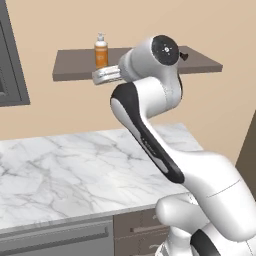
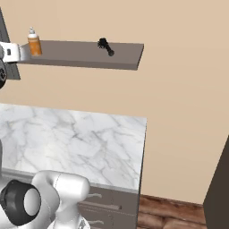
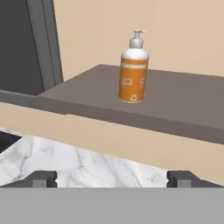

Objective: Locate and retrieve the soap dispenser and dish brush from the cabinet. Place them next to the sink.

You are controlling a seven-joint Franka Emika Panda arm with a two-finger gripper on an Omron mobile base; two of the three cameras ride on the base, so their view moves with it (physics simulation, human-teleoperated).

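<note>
While the soap dispenser (image 3: 133, 70) stands upright on the cabinet (image 3: 175, 100) shelf and the dish brush (image 2: 106, 46) lies farther along it, the gripper (image 3: 111, 178) faces the bottle with jaws spread wide and empty, so by my judgement neither item is retrieved yet.

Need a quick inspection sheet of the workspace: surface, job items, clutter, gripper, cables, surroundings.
Surface: white marble counter, nothing seen on it.
Job's things: small amber-orange soap dispenser with white pump upright near the left end of the flat dark brown wall shelf; slim black dish brush lying further right on the same shelf.
Clutter: nothing seen.
Gripper: two-finger gripper open, empty, facing the dispenser, short of the shelf edge.
Cables: nothing seen.
Surroundings: beige wall, dark grey-framed panel left of the shelf, brown drawer fronts below the counter, wood floor.
</note>
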